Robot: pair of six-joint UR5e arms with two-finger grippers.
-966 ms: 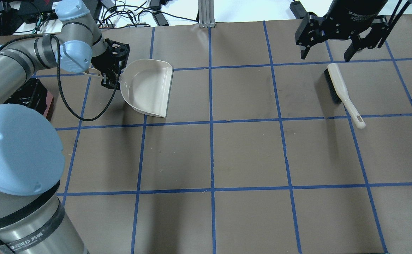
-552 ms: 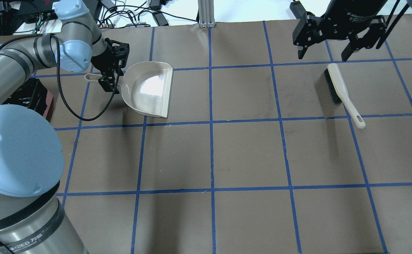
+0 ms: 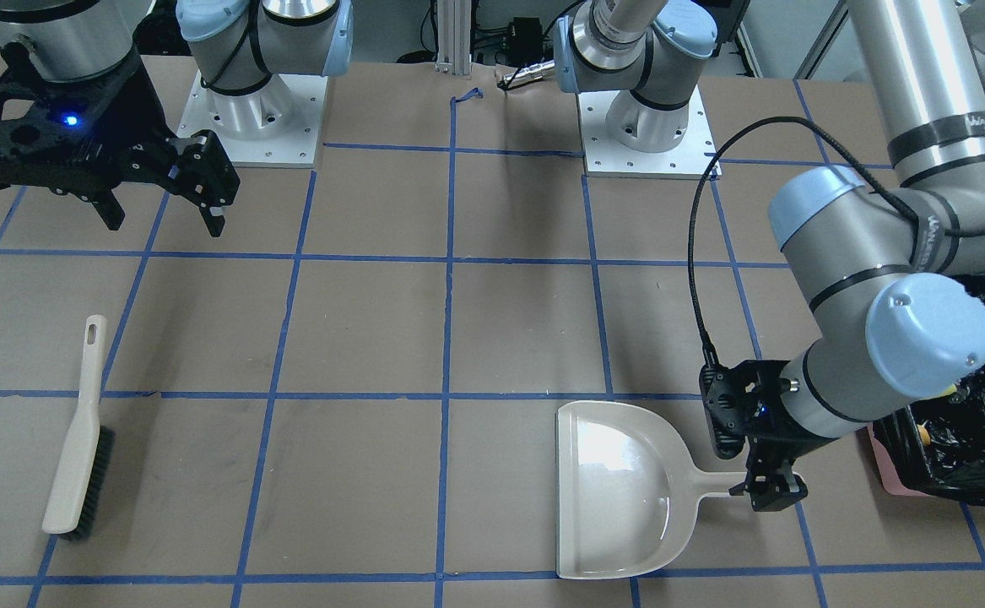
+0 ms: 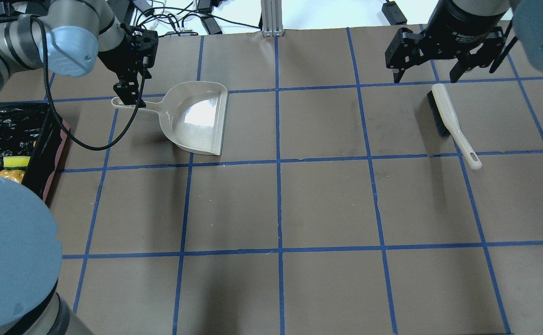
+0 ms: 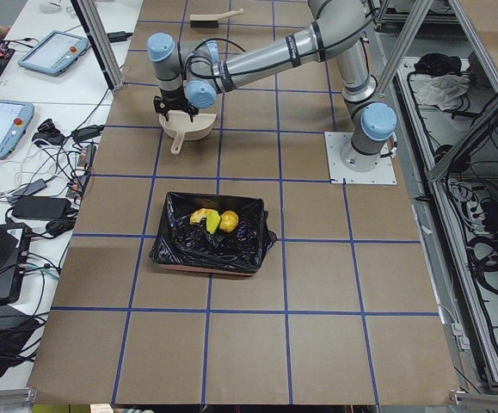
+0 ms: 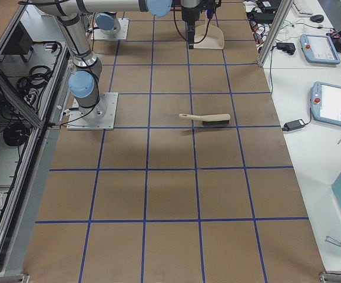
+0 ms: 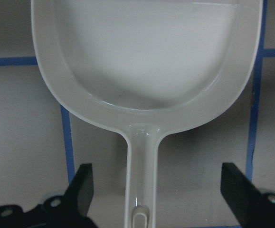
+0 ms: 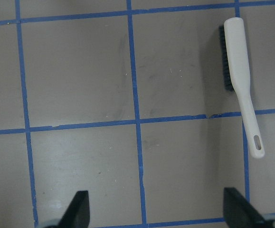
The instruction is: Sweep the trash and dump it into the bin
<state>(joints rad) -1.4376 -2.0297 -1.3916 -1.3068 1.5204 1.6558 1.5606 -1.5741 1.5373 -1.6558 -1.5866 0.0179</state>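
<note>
Because the left pincer stands spread either side of the dustpan handle, touching nothing in its wrist view, the empty pan seems parked on the counter. Overhead, the trash lies inside the bin at the left edge, so dumping looks done. The right wrist view shows the right pincer spread, hovering near the brush, holding nothing.

Brown table, blue tape grid.
Beige dustpan; cream brush, black bristles; pink bin, black liner; yellow-green trash inside.
</note>
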